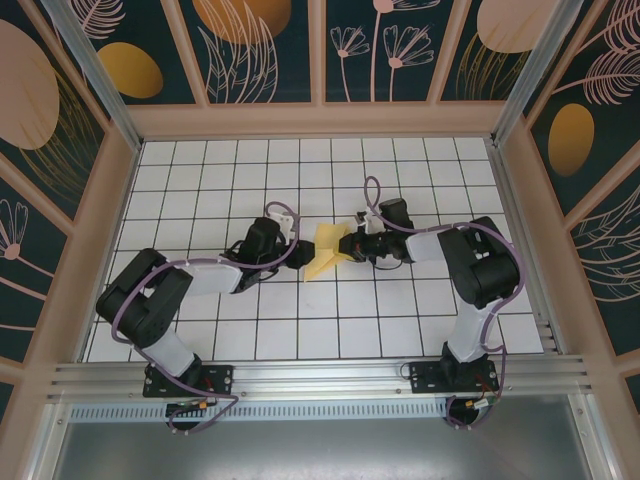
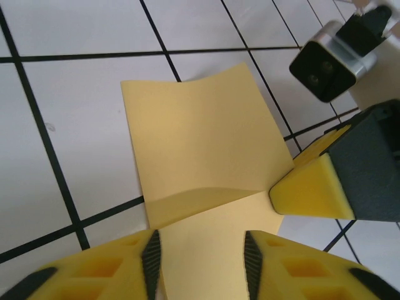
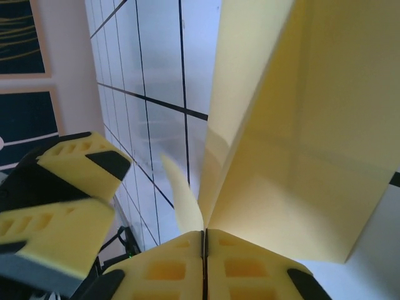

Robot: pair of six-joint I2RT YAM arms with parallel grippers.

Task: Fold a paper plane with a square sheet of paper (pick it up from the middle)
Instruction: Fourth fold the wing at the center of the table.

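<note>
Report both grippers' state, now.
Left gripper: open, not pinching the yellow paper seen in its gap.
Right gripper: closed, pinching the yellow paper's edge.

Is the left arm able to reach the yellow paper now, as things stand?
Probably yes. The left gripper has its jaws open on either side of one edge of the paper. The right gripper, shut on the paper, pinches it from the side and leaves that edge free.

yellow paper [image 2: 206, 150] on white tiles [image 2: 75, 125], left gripper [image 2: 201, 253] jaws parted, right gripper [image 2: 294, 191] at its corner
</note>
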